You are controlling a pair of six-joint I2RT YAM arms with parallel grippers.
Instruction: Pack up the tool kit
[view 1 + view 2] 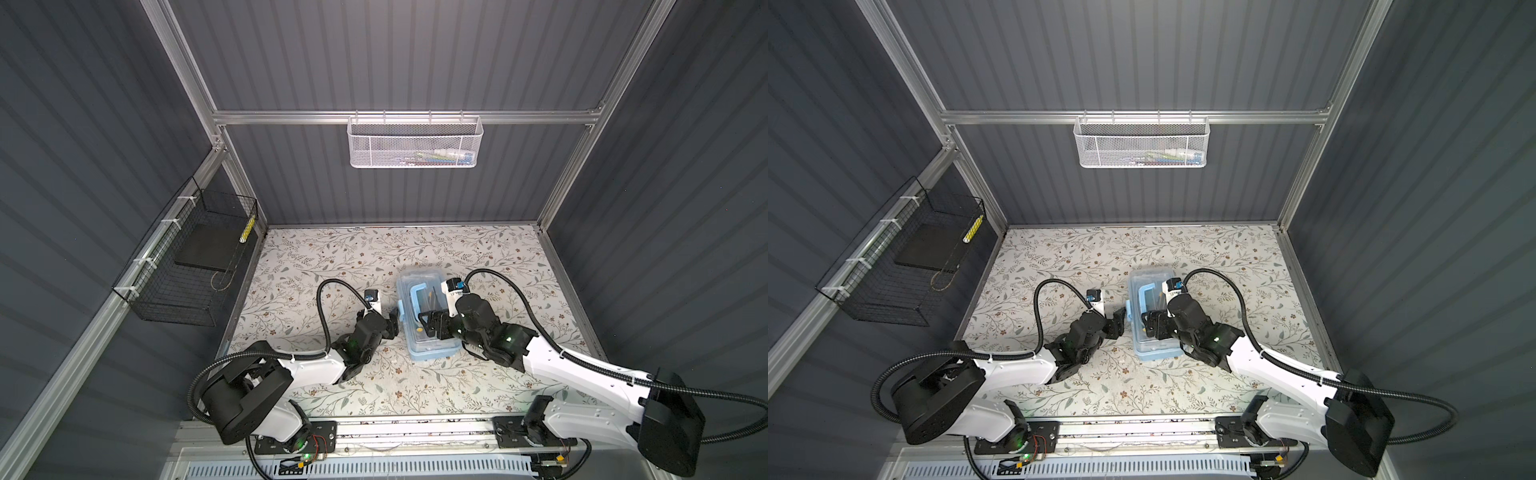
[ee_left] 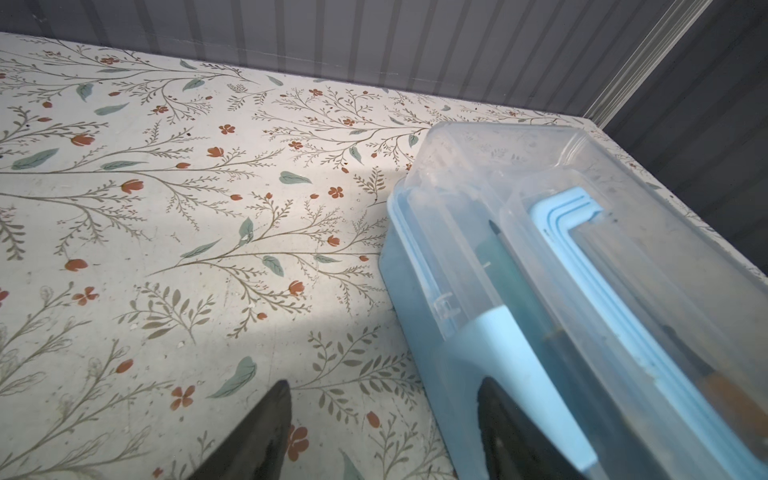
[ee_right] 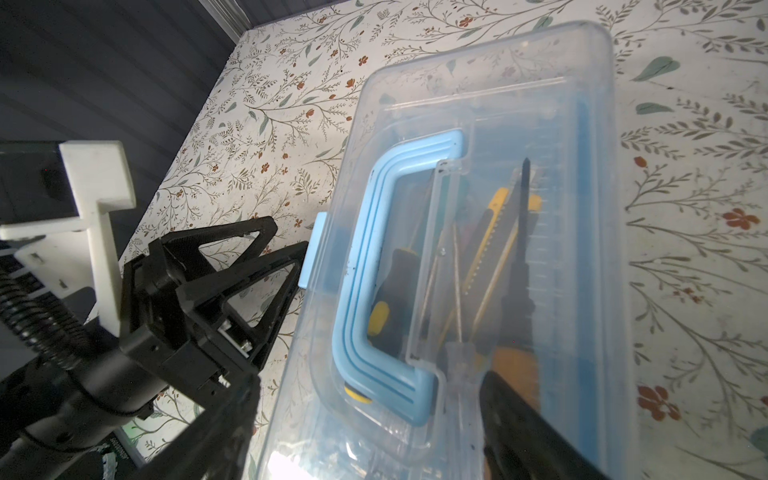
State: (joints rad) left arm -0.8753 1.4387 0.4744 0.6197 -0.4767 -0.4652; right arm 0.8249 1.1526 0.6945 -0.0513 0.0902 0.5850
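Note:
The tool kit (image 1: pixel 419 276) (image 1: pixel 1150 276) is a light-blue box lying on the floral table with its clear lid down and its blue handle (image 3: pixel 374 208) folded flat. Through the lid I see a yellow-black utility knife (image 3: pixel 486 237) and screwdrivers (image 3: pixel 386 286). My left gripper (image 1: pixel 392 322) (image 2: pixel 384 395) stands open at the box's left side. One of its fingers rests against the light-blue side latch (image 3: pixel 309 253), the other hangs over the table. My right gripper (image 1: pixel 430 322) (image 3: pixel 365 399) is open over the near half of the lid and holds nothing.
A white mesh basket (image 1: pixel 415 143) with small items hangs on the back rail. A black wire basket (image 1: pixel 195 266) with a dark slab hangs on the left wall. Grey panel walls and aluminium posts close in the table (image 1: pixel 332 257) on three sides.

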